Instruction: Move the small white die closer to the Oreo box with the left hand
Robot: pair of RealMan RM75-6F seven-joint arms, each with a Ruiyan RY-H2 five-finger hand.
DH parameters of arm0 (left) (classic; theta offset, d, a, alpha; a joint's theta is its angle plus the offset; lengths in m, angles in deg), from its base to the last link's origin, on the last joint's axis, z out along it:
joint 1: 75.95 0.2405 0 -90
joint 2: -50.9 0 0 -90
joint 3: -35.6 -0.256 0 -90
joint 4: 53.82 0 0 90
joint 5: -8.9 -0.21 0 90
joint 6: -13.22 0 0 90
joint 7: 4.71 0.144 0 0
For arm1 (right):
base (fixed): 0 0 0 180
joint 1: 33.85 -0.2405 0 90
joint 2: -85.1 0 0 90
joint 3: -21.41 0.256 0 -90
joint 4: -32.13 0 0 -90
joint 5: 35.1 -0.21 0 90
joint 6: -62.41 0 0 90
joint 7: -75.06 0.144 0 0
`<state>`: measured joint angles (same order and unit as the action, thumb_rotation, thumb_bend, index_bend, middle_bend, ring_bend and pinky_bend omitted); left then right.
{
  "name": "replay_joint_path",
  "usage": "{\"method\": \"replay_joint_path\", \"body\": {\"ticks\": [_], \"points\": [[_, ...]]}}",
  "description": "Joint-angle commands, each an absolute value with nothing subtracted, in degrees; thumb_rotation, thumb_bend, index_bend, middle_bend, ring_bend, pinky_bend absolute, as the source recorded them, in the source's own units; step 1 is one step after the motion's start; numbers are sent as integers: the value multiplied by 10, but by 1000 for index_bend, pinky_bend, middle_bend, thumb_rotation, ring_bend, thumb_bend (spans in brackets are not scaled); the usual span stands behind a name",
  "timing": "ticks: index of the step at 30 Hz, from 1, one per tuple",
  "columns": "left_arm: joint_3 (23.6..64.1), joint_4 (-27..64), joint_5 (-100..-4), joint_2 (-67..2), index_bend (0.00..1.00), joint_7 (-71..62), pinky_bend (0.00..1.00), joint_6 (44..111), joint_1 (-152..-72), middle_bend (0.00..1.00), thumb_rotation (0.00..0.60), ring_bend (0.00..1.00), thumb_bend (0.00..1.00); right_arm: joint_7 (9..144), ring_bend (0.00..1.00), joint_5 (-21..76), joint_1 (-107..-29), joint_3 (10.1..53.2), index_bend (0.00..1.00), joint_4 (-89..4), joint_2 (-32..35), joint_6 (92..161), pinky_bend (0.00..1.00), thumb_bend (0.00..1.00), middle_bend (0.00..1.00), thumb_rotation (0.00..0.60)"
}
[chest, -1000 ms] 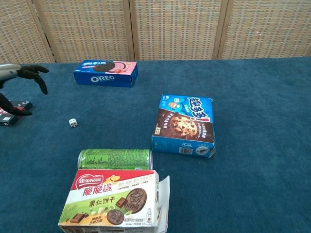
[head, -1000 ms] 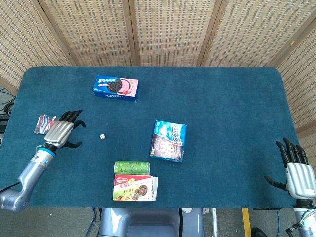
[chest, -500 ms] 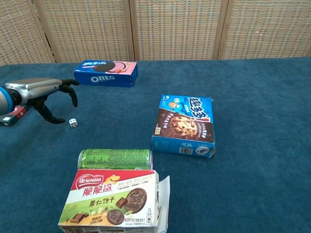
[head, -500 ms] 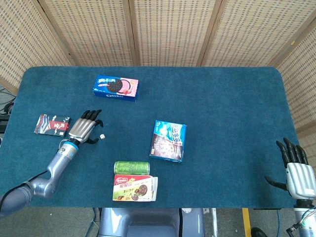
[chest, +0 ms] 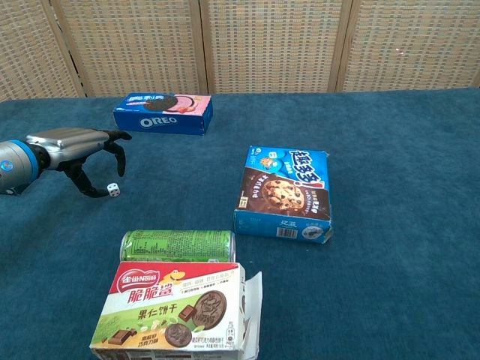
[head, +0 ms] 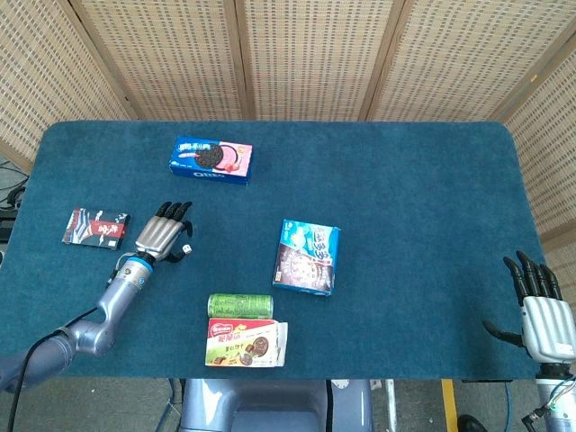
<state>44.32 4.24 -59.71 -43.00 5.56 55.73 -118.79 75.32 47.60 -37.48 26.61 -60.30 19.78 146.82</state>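
The small white die lies on the blue cloth, in full view in the head view by my left hand. My left hand hovers just left of the die, fingers spread and curved down, holding nothing. The thumb tip sits beside the die; whether it touches I cannot tell. The blue Oreo box lies flat further back on the table. My right hand is held open at the table's front right corner.
A blue cookie box lies mid-table. A green can lies on its side in front of the die, with a red-and-green biscuit box nearer still. A small dark packet lies left of my left hand.
My left hand has travelled right from beside the dark packet to beside the die, fingers still spread. The die and the right hand have not moved.
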Motion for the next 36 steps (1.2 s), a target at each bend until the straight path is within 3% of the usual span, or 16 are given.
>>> {"method": "replay_joint_path", "body": {"ticks": [1,12,22,28,36], "points": [[442,44,-599,-430,419,56,0,558,-1189,0,600,0,296,754,0,476,-375,266,19,-603,198,1468,0,0,0,600],[436,49,-594,-438,575,77,0,566,-1191,0,600,0,379,757,0,476,-375,266,19,-603,198,1469,0,0,0,600],[443,69,-581,-422,607,84,0,575,-1189,0,600,0,407,761,0,475,-374,266,19,-602,198,1468,0,0,0,600],[464,164,-609,-355,608,67,0,631,-1182,0,600,0,405,762,0,475,-374,266,19,-602,198,1468,0,0,0,600],[511,384,-637,-193,608,55,0,720,-1150,0,600,0,388,763,0,477,-374,266,19,-602,198,1470,0,0,0,600]]}}
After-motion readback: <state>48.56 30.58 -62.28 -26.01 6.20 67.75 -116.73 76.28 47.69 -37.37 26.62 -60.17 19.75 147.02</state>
